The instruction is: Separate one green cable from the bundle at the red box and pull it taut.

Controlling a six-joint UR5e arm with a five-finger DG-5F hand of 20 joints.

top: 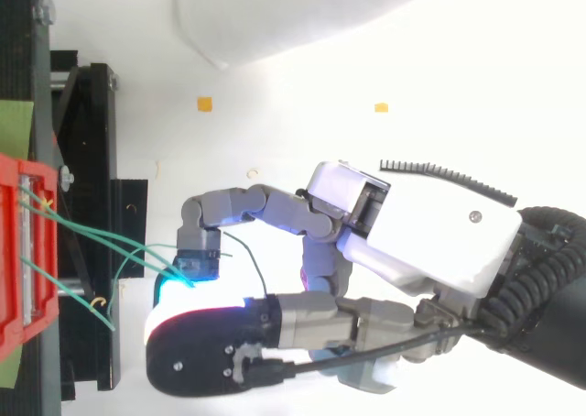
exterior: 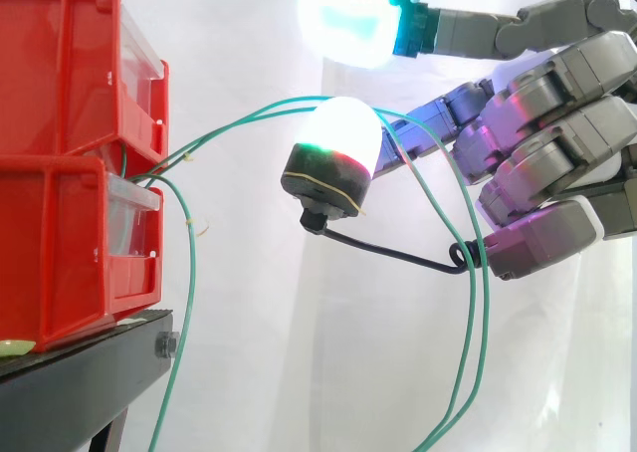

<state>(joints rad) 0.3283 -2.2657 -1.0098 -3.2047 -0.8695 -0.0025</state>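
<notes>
Two stacked red boxes (exterior: pixel 60 74) stand at the left; green cables come out from between them. One green cable (exterior: pixel 249 113) arcs right, lies over a white-and-red glowing fingertip pad (exterior: pixel 338 138), then drops in front of the fingers as a long loop (exterior: pixel 476 303). Another strand (exterior: pixel 184 313) hangs straight down by the stand. My hand (exterior: pixel 557 123) reaches in from the right. A second pad (exterior: pixel 348 24), glowing green-white, sits above the cable with a gap between the two pads. In the top view several strands (top: pixel 101 237) run from the red box (top: pixel 14 251) to the fingertips of the hand (top: pixel 421 233).
The boxes rest on a black stand (exterior: pixel 80 372) whose edge and bolt lie just under the cables. A white curtain forms the background. Two small orange markers (top: pixel 204 104) lie on the white floor beyond the hand.
</notes>
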